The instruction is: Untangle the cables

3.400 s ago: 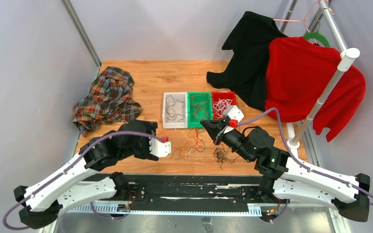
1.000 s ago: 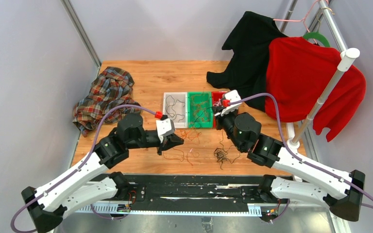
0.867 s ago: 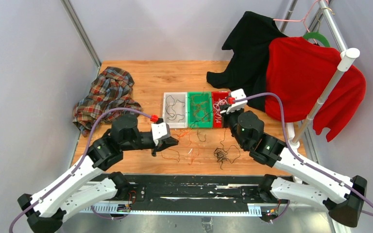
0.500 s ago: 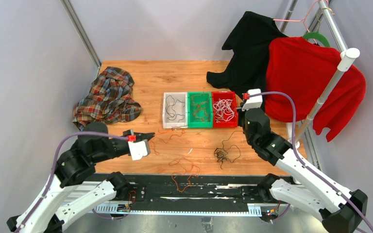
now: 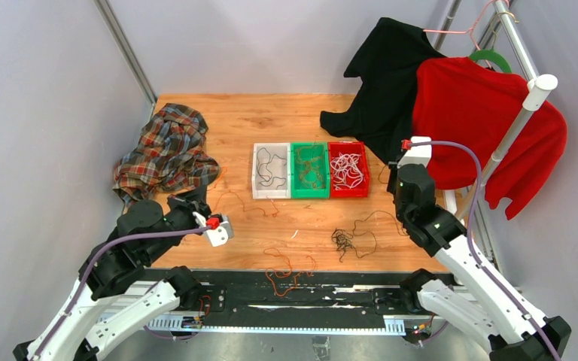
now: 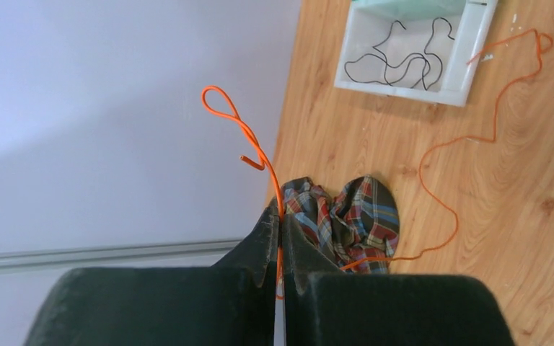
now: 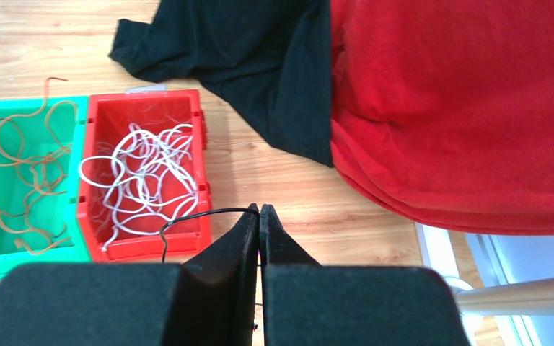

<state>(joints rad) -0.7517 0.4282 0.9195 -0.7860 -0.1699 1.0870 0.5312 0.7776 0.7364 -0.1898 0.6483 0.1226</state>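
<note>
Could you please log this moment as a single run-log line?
left gripper: shut on orange cable | right gripper: shut on black cable | black tangle: on table, unsorted

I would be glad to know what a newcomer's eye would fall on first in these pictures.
Probably the red sweater hanging at the far right, beside a black garment. Next comes the row of white bin, green bin and red bin in the middle of the table. Then the left gripper pinching an orange cable, and the right gripper pinching a black cable.
</note>
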